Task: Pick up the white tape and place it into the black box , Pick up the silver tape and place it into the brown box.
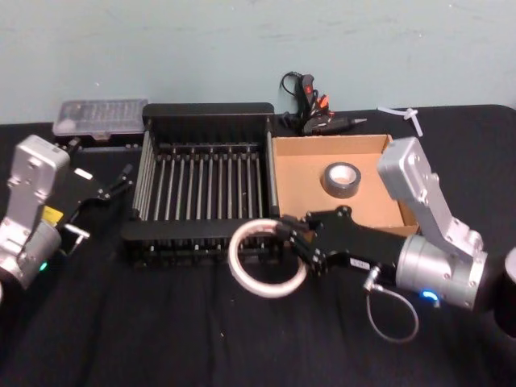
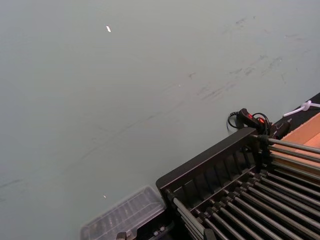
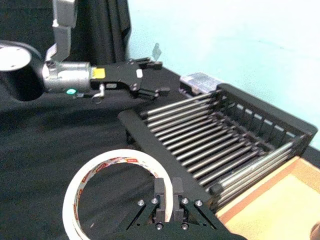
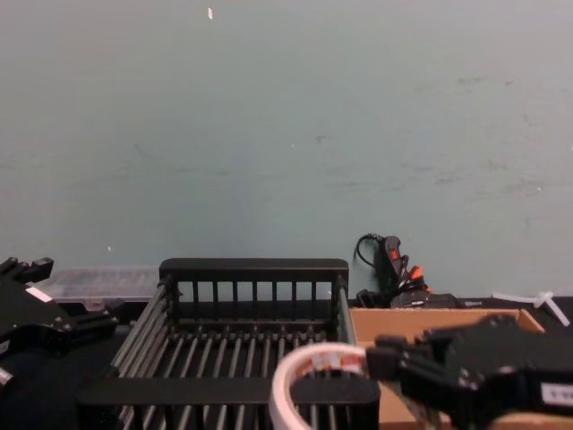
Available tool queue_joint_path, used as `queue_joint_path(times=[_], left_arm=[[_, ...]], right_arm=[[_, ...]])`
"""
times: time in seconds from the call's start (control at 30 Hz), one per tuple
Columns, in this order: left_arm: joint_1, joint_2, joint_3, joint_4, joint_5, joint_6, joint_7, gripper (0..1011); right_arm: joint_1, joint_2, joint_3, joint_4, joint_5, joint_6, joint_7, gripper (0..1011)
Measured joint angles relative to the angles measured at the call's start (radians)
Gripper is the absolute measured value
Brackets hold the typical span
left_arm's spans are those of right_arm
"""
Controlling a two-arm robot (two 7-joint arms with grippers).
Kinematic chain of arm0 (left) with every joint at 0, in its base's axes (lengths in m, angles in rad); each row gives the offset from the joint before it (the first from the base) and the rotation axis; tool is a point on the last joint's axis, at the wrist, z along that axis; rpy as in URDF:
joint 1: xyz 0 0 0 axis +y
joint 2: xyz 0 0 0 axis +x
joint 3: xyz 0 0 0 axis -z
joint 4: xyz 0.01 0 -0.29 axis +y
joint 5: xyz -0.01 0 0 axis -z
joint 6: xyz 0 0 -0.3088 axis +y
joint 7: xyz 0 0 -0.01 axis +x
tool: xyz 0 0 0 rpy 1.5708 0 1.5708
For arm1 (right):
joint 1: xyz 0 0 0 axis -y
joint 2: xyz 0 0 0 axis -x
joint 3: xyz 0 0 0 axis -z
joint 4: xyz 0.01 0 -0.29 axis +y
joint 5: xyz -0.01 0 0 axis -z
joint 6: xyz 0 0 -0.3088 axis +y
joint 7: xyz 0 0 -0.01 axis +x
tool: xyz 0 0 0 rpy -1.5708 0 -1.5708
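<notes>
Seen from the head camera, the right gripper (image 1: 292, 242) reaches leftward in front of the brown box (image 1: 294, 181), its fingers clamped on the rim of the white tape (image 1: 266, 260). The ring hangs at the near right corner of the black box (image 1: 208, 113), over the black tablecloth (image 1: 161, 339). The silver tape (image 1: 342, 179) lies flat inside the brown box. The left gripper (image 1: 122, 179) rests to the left of the black box, fingers spread apart and holding nothing.

The right wrist camera adds detail: the tape's inner core carries red printing, and the two fingers (image 3: 160, 192) pinch its band from both sides.

From the chest camera, the ring stands nearly upright before the crate's front rim.

Behind the boxes lie a glue gun (image 1: 310, 109) and a clear plastic case (image 1: 100, 118).
</notes>
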Motion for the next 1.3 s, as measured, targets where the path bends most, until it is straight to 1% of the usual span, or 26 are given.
queue_joint_path(times=[0.17, 0.2, 0.23, 0.27, 0.33, 0.37, 0.43, 0.47, 0.53, 0.57, 0.63, 0.73, 0.8, 0.83, 0.9, 0.93, 1.1, 1.17, 1.2, 1.3], left_arm=[[0.0, 0.0, 0.0, 0.0, 0.0, 0.0, 0.0, 1001], [0.0, 0.0, 0.0, 0.0, 0.0, 0.0, 0.0, 1001], [0.0, 0.0, 0.0, 0.0, 0.0, 0.0, 0.0, 1001], [0.0, 0.0, 0.0, 0.0, 0.0, 0.0, 0.0, 1001], [0.0, 0.0, 0.0, 0.0, 0.0, 0.0, 0.0, 1001], [0.0, 0.0, 0.0, 0.0, 0.0, 0.0, 0.0, 1002], [0.0, 0.0, 0.0, 0.0, 0.0, 0.0, 0.0, 1001], [0.0, 0.0, 0.0, 0.0, 0.0, 0.0, 0.0, 1001], [0.0, 0.0, 0.0, 0.0, 0.0, 0.0, 0.0, 1001], [0.0, 0.0, 0.0, 0.0, 0.0, 0.0, 0.0, 1001], [0.0, 0.0, 0.0, 0.0, 0.0, 0.0, 0.0, 1001], [0.0, 0.0, 0.0, 0.0, 0.0, 0.0, 0.0, 1001], [0.0, 0.0, 0.0, 0.0, 0.0, 0.0, 0.0, 1001], [0.0, 0.0, 0.0, 0.0, 0.0, 0.0, 0.0, 1001], [0.0, 0.0, 0.0, 0.0, 0.0, 0.0, 0.0, 1001], [0.0, 0.0, 0.0, 0.0, 0.0, 0.0, 0.0, 1001], [0.0, 0.0, 0.0, 0.0, 0.0, 0.0, 0.0, 1001], [0.0, 0.0, 0.0, 0.0, 0.0, 0.0, 0.0, 1001], [0.0, 0.0, 0.0, 0.0, 0.0, 0.0, 0.0, 1001], [0.0, 0.0, 0.0, 0.0, 0.0, 0.0, 0.0, 1001]], right_arm=[[0.042, -0.026, -0.011, 0.028, -0.002, 0.011, -0.02, 94], [0.059, -0.038, -0.016, 0.038, -0.008, 0.017, -0.03, 94], [0.059, -0.038, -0.016, 0.038, -0.008, 0.017, -0.03, 94], [0.074, -0.051, -0.02, 0.05, -0.014, 0.024, -0.043, 94], [0.089, -0.065, -0.023, 0.063, -0.02, 0.033, -0.056, 94], [0.107, -0.082, -0.025, 0.078, -0.028, 0.045, -0.072, 94], [0.126, -0.101, -0.028, 0.096, -0.035, 0.056, -0.088, 94], [0.144, -0.119, -0.031, 0.115, -0.044, 0.066, -0.103, 94], [0.163, -0.137, -0.033, 0.134, -0.052, 0.072, -0.114, 94], [0.18, -0.157, -0.036, 0.157, -0.061, 0.076, -0.125, 94], [0.195, -0.173, -0.037, 0.178, -0.069, 0.078, -0.134, 94], [0.231, -0.215, -0.04, 0.231, -0.089, 0.079, -0.154, 94], [0.244, -0.233, -0.04, 0.255, -0.098, 0.077, -0.163, 94], [0.257, -0.25, -0.041, 0.28, -0.109, 0.073, -0.17, 94], [0.269, -0.266, -0.043, 0.303, -0.12, 0.066, -0.177, 94], [0.281, -0.282, -0.044, 0.329, -0.131, 0.054, -0.185, 94], [0.309, -0.321, -0.047, 0.391, -0.157, 0.023, -0.198, 95], [0.327, -0.342, -0.049, 0.431, -0.171, 0.01, -0.205, 94], [0.339, -0.359, -0.05, 0.459, -0.18, 0.003, -0.21, 95], [0.357, -0.382, -0.052, 0.503, -0.194, -0.008, -0.218, 94]])
